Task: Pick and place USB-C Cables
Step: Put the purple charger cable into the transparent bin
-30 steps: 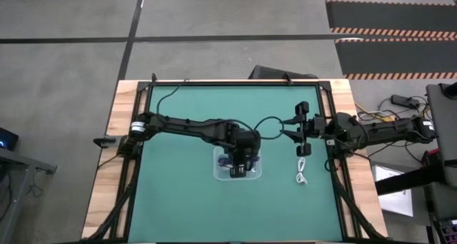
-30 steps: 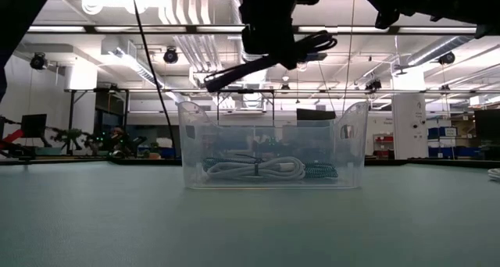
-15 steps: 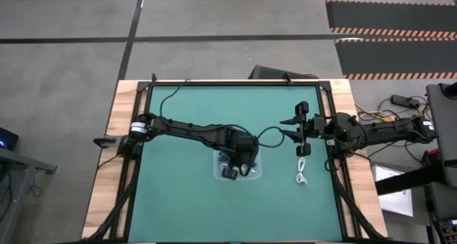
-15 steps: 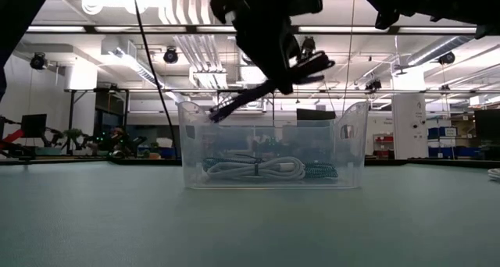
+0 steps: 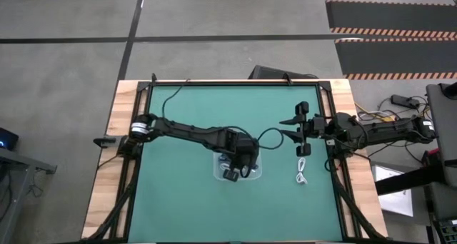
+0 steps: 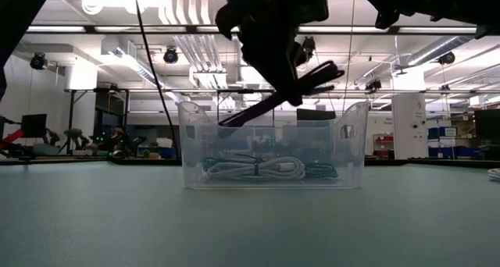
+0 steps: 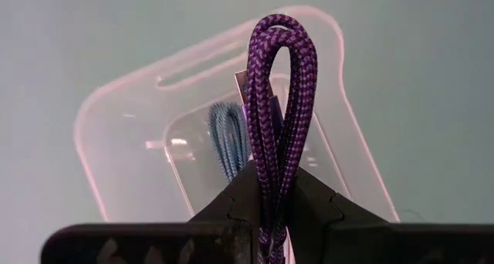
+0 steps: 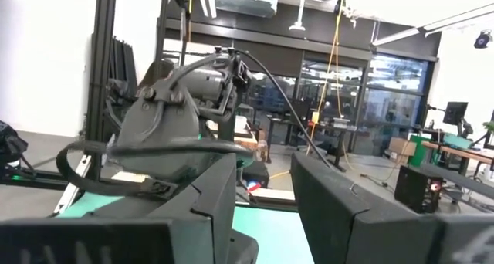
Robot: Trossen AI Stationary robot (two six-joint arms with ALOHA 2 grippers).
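Left gripper point(image 5: 232, 174) hung directly over the clear tray point(image 6: 351, 146) near table centre, wrist tilted down, judged so the load would fall inside the walls when let go. Its fingers point(image 7: 309, 202) were pinched tight on a folded purple braided cable point(image 7: 276, 102), the loop standing out past the tips toward the tray floor; in the low view the bundle slanted across the tray's upper rim, not yet down among the contents. Already lying in the tray: a white cable bundle point(image 6: 254, 169), with a blue-green braided cable point(image 7: 228, 137) beside it. One white cable point(image 5: 301, 171) lay loose on the mat, well apart, near the right arm. Right gripper point(image 5: 303, 130) waited above that side, fingers point(image 8: 347, 210) apart, holding nothing, probably standing by for that cable.
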